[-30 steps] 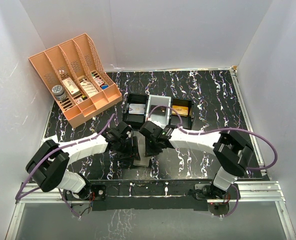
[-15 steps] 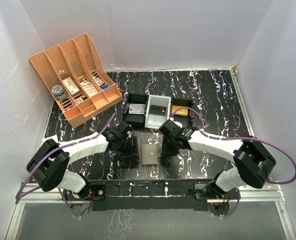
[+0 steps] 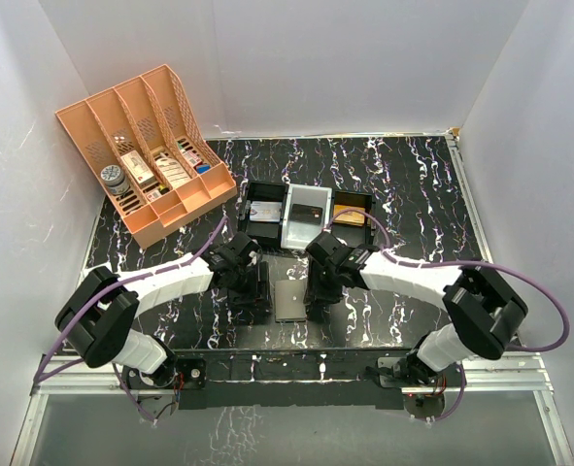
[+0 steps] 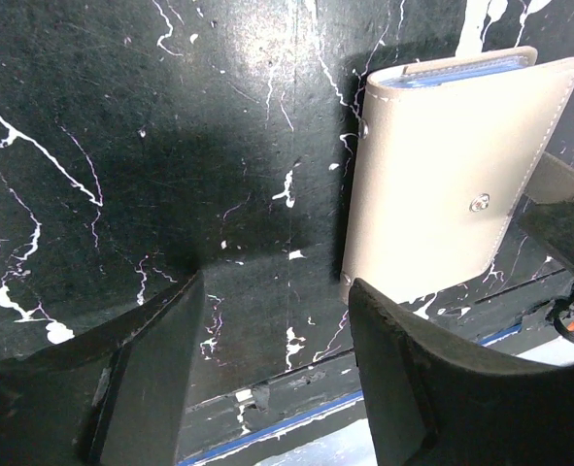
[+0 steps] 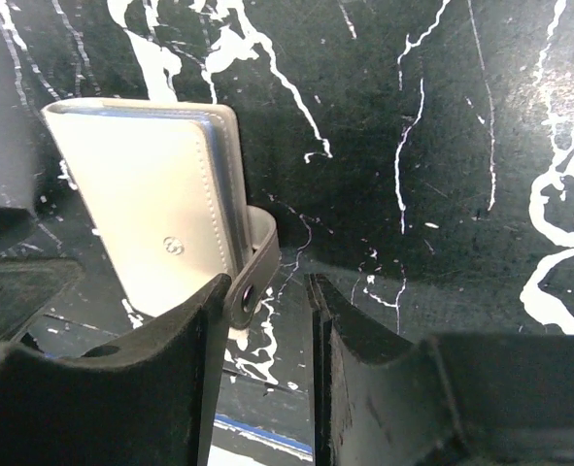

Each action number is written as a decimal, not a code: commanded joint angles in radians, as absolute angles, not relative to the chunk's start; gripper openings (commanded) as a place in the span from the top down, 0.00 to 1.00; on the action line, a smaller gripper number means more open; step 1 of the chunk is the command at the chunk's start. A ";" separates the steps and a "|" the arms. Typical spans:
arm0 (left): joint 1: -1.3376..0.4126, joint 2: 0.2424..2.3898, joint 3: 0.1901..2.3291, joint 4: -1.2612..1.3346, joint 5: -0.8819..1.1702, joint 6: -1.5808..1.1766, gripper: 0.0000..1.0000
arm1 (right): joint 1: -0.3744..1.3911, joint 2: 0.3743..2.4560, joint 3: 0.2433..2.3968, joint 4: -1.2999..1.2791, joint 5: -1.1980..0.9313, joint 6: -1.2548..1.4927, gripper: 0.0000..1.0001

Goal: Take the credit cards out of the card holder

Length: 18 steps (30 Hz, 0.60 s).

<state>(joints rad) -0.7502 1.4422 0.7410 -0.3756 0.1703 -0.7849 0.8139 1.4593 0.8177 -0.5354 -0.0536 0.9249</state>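
The card holder [image 3: 291,301] lies folded shut on the black marbled table, between my two grippers. In the left wrist view the card holder [image 4: 452,184] shows its snap stud and its grey-blue inside along the top edge. The left gripper [image 4: 277,359] stands open on its left, with only table between the fingers. In the right wrist view the card holder [image 5: 141,214] has its closing tab [image 5: 253,272] unsnapped and curling out against my left finger's tip. The right gripper [image 5: 267,330] is open, gripping nothing. An orange credit card [image 3: 352,213] lies in the black tray.
The black three-compartment tray [image 3: 307,239] stands just behind the grippers, with a grey card [image 3: 261,211] in its left bay. The orange lattice organiser [image 3: 151,146] with small items fills the back left. White walls close in the table; its near edge [image 3: 296,351] runs right by the grippers.
The right gripper has moved from over the card holder to its right side and its jaws have widened. The card holder now lies fully in view. The left gripper has hardly moved.
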 commanded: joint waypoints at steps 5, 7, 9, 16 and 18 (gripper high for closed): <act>-0.755 1.417 0.773 -0.421 0.142 -0.764 0.41 | 0.790 1.517 0.860 -0.559 0.026 0.862 0.73; -0.756 1.403 0.772 -0.414 0.139 -0.752 0.41 | 0.782 1.515 0.856 -0.537 0.004 0.844 0.77; -0.755 1.382 0.773 -0.412 0.122 -0.752 0.41 | 0.779 1.513 0.856 -0.502 -0.031 0.814 0.81; -0.755 1.239 0.758 -0.407 0.016 -0.780 0.26 | 0.779 1.523 0.866 -0.465 -0.079 0.769 0.93; -0.755 1.200 0.755 -0.415 -0.023 -0.795 0.16 | 0.779 1.518 0.868 -0.465 -0.090 0.754 0.96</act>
<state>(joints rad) -0.7502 1.2850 0.7410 -0.3962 0.0731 -0.7712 0.7811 1.5246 0.8246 -0.5125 -0.0635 0.7998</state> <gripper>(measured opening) 0.765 0.069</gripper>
